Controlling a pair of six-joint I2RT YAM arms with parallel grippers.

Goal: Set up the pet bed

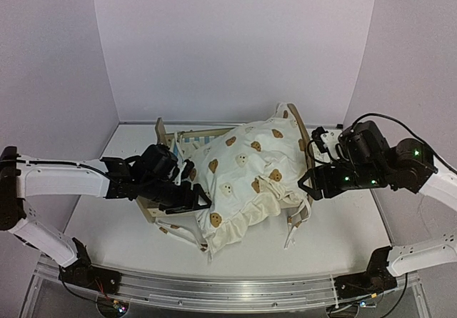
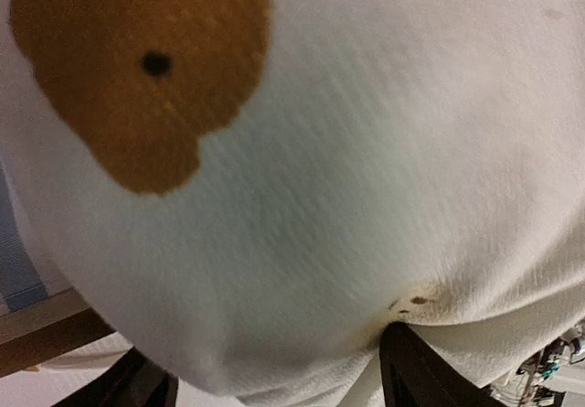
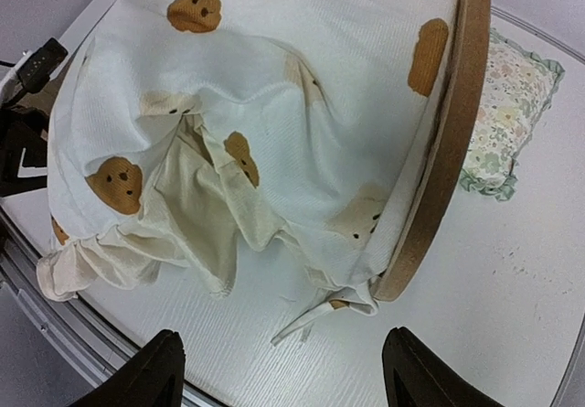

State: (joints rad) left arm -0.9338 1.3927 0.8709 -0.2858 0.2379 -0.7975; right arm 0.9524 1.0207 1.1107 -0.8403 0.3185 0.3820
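Note:
The pet bed (image 1: 170, 141) stands mid-table, its footboard to the left and its rounded headboard (image 1: 303, 133) to the right. A strip of striped mattress (image 1: 193, 143) shows at the footboard end. The cream bear-print quilt (image 1: 243, 168) covers the rest and spills over the near side. My left gripper (image 1: 194, 198) is open against the quilt's left edge. In the left wrist view the quilt (image 2: 366, 151) bulges between the spread fingers (image 2: 416, 370). My right gripper (image 1: 307, 184) is open and empty beside the headboard (image 3: 448, 151), over bare table near a quilt tie (image 3: 315, 314).
A small green-patterned pillow (image 3: 507, 114) lies on the table behind the headboard. Part of the quilt (image 3: 183, 215) hangs down to the table by the near metal rail (image 1: 228, 289). White walls enclose the back and both sides.

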